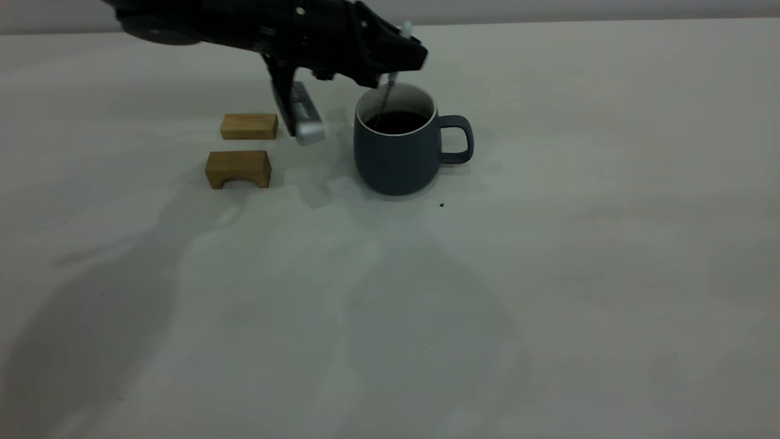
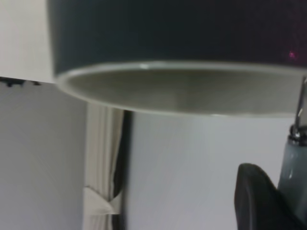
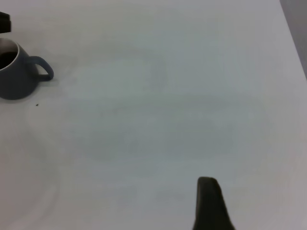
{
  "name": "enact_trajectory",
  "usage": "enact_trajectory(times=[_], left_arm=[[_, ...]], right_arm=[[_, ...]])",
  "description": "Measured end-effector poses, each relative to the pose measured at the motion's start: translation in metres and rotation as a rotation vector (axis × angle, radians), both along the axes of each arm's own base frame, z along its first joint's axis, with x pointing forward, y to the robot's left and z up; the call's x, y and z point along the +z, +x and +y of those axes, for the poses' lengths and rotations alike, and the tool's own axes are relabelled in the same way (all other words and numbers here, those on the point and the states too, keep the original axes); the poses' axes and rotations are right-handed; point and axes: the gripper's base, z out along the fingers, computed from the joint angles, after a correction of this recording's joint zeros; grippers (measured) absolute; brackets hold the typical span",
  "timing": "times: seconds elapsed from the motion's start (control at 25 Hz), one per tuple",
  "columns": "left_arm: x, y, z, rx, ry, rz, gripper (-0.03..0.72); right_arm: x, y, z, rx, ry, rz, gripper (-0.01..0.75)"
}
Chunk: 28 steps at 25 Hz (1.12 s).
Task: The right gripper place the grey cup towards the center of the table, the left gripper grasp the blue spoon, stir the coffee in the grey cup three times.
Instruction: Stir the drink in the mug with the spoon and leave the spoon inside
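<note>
grey cup point(image 2: 182, 33) rim close, blue spoon point(image 2: 293, 158) apparently pinched

Exterior view: high up, looking steeply down on the table point(image 1: 548, 305); mug point(image 1: 396, 155) upper centre of frame, mid-range.
Left wrist view: pressed close to the mug's rim point(image 2: 182, 91), wall and curtain behind.
Right wrist view: high, far back, angled down; mug point(image 3: 17, 72) small, upper left.
Shared: the mug, in all three views.

The left tool point(image 1: 399, 58) is matte black with small silver screws and a silver-grey metal bar
</note>
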Motion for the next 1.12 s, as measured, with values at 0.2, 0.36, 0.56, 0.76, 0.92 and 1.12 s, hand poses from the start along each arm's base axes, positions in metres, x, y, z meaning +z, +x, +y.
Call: enact_trajectory(times=[0.2,0.36,0.56,0.76,0.92,1.12], left_arm=[[-0.005,-0.011,-0.018,-0.069,-0.029,0.015,0.134],[-0.002,-0.015,-0.021,-0.118,-0.072,0.018,0.133],[0.0,-0.011,-0.009,-0.127,-0.108,0.02,0.133],[-0.001,-0.005,0.008,-0.097,-0.091,0.016,0.133],[-0.002,-0.001,0.008,-0.052,-0.073,0.017,0.131],[-0.004,-0.004,0.0,-0.054,-0.055,0.016,0.131]], right_arm=[[0.0,0.0,0.0,0.0,0.0,0.0,0.527],[0.0,0.0,0.0,0.0,0.0,0.0,0.527],[0.0,0.0,0.0,0.0,0.0,0.0,0.527],[0.0,0.0,0.0,0.0,0.0,0.0,0.527],[0.0,0.0,0.0,0.0,0.0,0.0,0.527],[0.0,0.0,0.0,0.0,0.0,0.0,0.527]])
